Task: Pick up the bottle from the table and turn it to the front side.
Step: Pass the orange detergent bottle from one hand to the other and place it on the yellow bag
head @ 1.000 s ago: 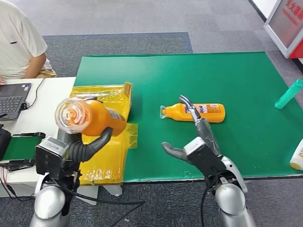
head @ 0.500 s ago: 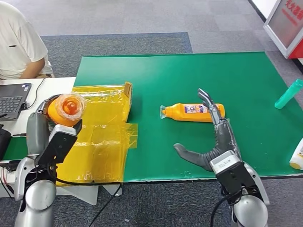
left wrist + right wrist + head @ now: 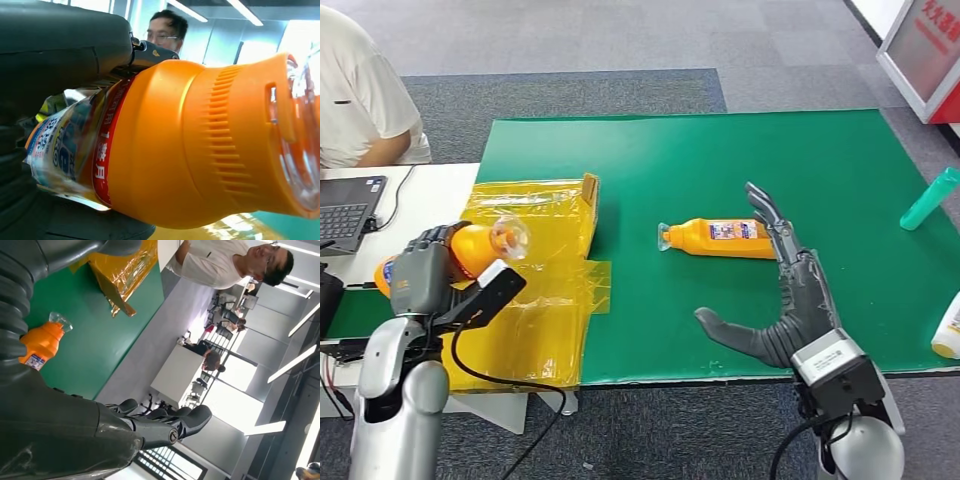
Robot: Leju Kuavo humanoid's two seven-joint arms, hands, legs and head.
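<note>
My left hand [image 3: 422,272] grips an orange bottle [image 3: 475,247] with a clear cap, held over the cardboard box wrapped in yellow tape at the table's left; the cap end points right. In the left wrist view the same orange bottle [image 3: 181,145] lies against the hand's dark fingers [image 3: 56,55], its label partly turned toward the camera. A second orange bottle [image 3: 720,238] lies on its side on the green mat [image 3: 682,160], clear cap to the left. My right hand [image 3: 792,300] hovers open just in front of it, fingers spread, touching nothing. The right wrist view shows that lying bottle [image 3: 41,342].
A person in a white shirt [image 3: 358,95] sits at the far left beside a laptop [image 3: 346,210]. A teal bottle [image 3: 930,200] lies at the mat's right edge, and a white and yellow bottle [image 3: 948,330] lies at the near right. The mat's far half is bare.
My left hand has rotated and lowered the held bottle, so its cap now points right instead of at the camera. My right hand has moved right and stayed open near the lying bottle.
</note>
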